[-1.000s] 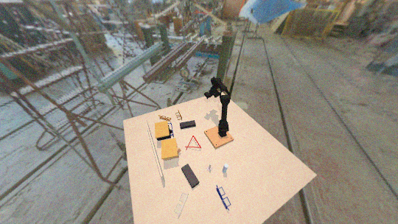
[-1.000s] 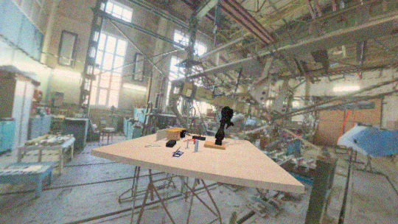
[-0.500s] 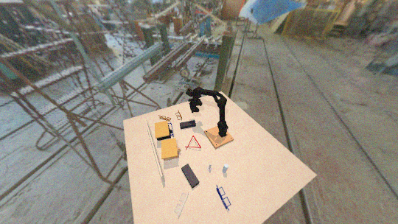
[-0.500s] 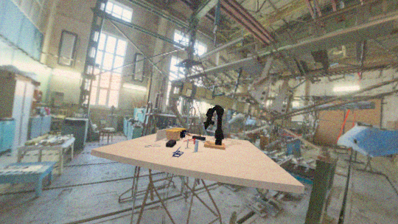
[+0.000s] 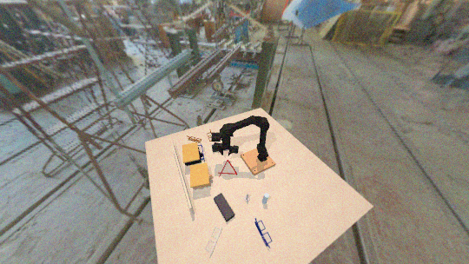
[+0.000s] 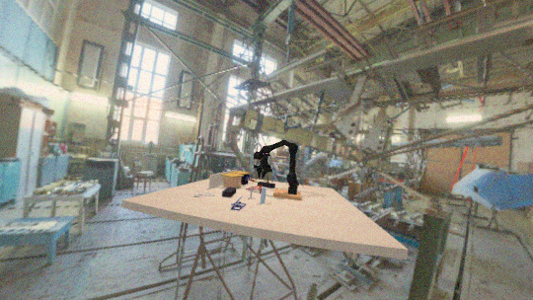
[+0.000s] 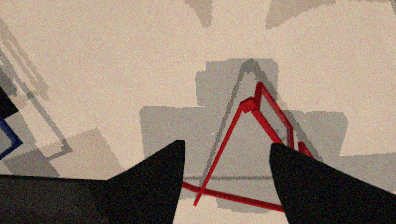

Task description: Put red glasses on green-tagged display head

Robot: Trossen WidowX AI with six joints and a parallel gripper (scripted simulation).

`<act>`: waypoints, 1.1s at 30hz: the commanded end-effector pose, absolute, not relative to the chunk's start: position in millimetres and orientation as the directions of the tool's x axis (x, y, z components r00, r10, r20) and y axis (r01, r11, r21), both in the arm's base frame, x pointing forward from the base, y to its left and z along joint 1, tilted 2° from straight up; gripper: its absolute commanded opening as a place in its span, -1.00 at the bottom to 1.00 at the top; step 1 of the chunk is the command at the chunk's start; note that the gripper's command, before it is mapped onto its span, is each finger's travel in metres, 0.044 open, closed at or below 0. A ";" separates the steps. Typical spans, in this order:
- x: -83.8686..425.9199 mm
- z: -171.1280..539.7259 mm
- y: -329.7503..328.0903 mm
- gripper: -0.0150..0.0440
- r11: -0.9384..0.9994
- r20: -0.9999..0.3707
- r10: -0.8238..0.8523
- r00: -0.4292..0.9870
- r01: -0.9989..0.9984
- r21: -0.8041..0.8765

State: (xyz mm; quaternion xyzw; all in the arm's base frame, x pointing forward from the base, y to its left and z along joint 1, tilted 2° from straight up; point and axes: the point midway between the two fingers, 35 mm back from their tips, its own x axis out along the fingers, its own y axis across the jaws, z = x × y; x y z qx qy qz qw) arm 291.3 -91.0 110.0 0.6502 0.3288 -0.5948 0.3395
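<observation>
The red glasses (image 5: 233, 168) (image 6: 255, 188) (image 7: 222, 150) lie on the table, temples spread and crossing at their ends. My gripper (image 5: 226, 152) (image 6: 265, 179) (image 7: 227, 150) is partly open and empty, pointing down above the glasses. In the wrist view the glasses show beyond and between the fingertips, with the right finger covering part of the front frame. Two display heads show as yellow-topped blocks: one block (image 5: 191, 153) with dark sides and blue glasses by its face, and a second block (image 5: 200, 174) nearer the top camera. No green tag can be made out.
A thin pale upright strip (image 5: 184, 182) stands behind the heads. Brown glasses (image 5: 194, 139) lie beyond them. A dark case (image 5: 224, 207) (image 6: 228, 191), a pale cylinder (image 5: 266, 200) (image 6: 263, 195), blue glasses (image 5: 262, 233) (image 6: 238, 205) and clear glasses (image 5: 212, 242) are on the table.
</observation>
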 end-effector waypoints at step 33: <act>270.5 69.9 22.6 -0.08 0.091 -1.000 -0.025 -0.004 0.996 -0.006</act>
